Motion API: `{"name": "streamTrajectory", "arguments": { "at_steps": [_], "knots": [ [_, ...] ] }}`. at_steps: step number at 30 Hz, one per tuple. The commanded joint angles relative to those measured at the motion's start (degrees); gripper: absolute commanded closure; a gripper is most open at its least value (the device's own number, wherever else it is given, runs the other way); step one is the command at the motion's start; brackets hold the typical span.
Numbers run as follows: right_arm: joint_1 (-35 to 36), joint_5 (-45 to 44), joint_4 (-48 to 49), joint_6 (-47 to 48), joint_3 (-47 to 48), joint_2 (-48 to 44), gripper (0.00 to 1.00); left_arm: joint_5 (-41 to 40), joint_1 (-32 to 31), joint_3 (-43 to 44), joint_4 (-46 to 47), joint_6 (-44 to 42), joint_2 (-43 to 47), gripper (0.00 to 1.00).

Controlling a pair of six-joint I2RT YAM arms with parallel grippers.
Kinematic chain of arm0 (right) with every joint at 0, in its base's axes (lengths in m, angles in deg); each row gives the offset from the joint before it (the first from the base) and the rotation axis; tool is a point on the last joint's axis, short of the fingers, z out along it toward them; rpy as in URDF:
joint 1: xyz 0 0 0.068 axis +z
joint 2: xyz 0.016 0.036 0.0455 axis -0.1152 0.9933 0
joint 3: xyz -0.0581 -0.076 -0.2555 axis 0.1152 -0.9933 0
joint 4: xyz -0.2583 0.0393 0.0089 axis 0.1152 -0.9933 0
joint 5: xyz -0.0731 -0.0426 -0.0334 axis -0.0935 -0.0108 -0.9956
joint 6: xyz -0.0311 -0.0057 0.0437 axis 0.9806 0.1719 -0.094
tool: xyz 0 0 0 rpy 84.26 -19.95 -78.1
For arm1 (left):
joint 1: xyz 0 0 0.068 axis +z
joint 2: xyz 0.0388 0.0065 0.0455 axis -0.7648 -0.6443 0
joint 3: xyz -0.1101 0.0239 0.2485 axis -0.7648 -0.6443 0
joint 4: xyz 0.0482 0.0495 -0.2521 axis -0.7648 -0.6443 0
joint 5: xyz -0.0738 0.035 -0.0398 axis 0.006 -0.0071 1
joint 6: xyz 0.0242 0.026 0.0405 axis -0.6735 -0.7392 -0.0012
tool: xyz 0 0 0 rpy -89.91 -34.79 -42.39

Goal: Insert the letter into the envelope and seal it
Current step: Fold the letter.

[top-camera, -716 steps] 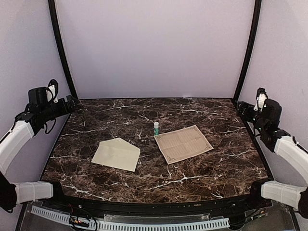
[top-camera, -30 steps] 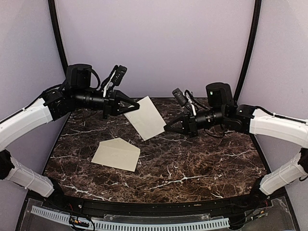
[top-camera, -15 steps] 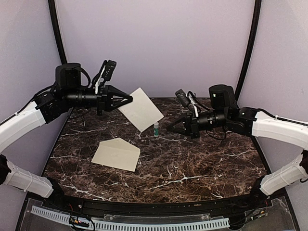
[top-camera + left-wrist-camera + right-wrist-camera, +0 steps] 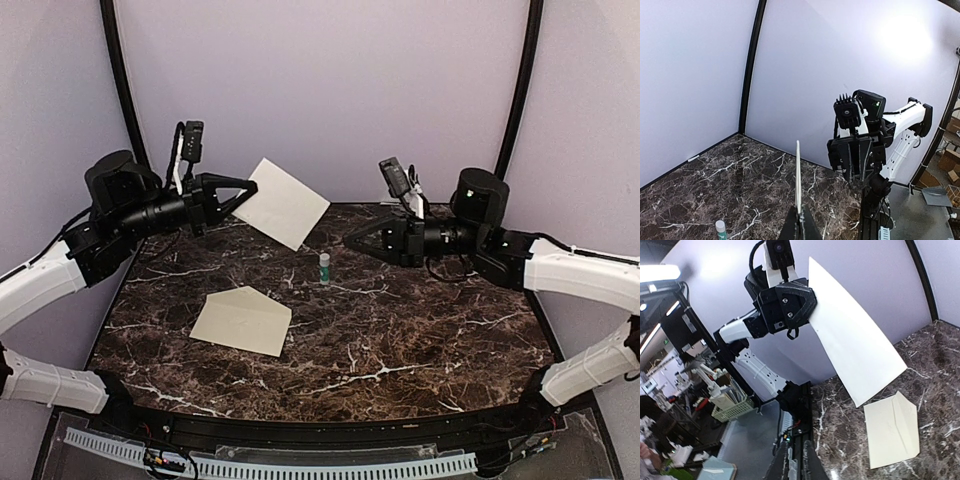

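Envelope: you've got the envelope (image 4: pixel 240 320) lying flat on the surface (image 4: pixel 420 340), lower left of centre in the top view. Its triangular flap points up-frame and nothing touches it. The right wrist view catches it too, at lower right (image 4: pixel 892 430).
Glue stick: a small glue stick (image 4: pixel 324 267) stands upright near the middle of the surface, up-frame and right of the envelope and well apart from it. In the left wrist view it peeks in at the bottom edge (image 4: pixel 720 229).
Right claw: your right claw (image 4: pixel 350 240) hangs in the air right of centre, above the glue stick's side of the surface. Its tips point left toward the sheet and it carries nothing. I cannot tell from these views whether its fingers are apart or together.
Left claw: your left claw (image 4: pixel 248 188) is up at upper left, fingers clamped together on the middle of one edge of the letter.
Letter: the letter (image 4: pixel 287 203) is off the surface, held high in front of the back wall (image 4: pixel 330 90) with a plain face to the top camera. It slants down to the right. The left wrist view shows it edge-on, rising from between the fingers (image 4: pixel 798 175). The right wrist view shows it as a broad pale sheet (image 4: pixel 850 340) above the envelope.
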Motion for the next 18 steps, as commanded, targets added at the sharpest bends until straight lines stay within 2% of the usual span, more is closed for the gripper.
{"name": "streamTrajectory", "arguments": {
  "at_steps": [1,2,9,13,16,18],
  "knots": [
    [-0.2,-0.8,8.4,-10.3,3.4,1.6,0.97,-3.2,0.1,-2.9,11.9,8.3,1.6,1.00],
    [-0.2,-1.6,8.2,-11.3,3.9,1.8,1.00,-3.9,0.1,-3.0,12.1,9.2,1.5,1.00],
    [-1.0,-3.5,9.9,-19.0,5.9,1.7,1.00,-8.5,-0.6,-2.5,16.5,16.0,-0.5,1.00],
    [-1.8,-5.6,9.8,-22.7,6.2,1.0,1.00,-12.8,-1.6,-3.3,20.7,23.0,-1.2,1.00],
    [-2.3,-7.8,8.6,-23.5,6.1,0.8,1.00,-14.4,-3.3,-4.0,25.7,27.6,-1.9,1.00],
    [-2.4,-10.8,3.9,-20.7,7.3,1.0,1.00,-14.2,-4.7,-3.9,27.9,28.4,-2.8,1.00]
  ]
}}
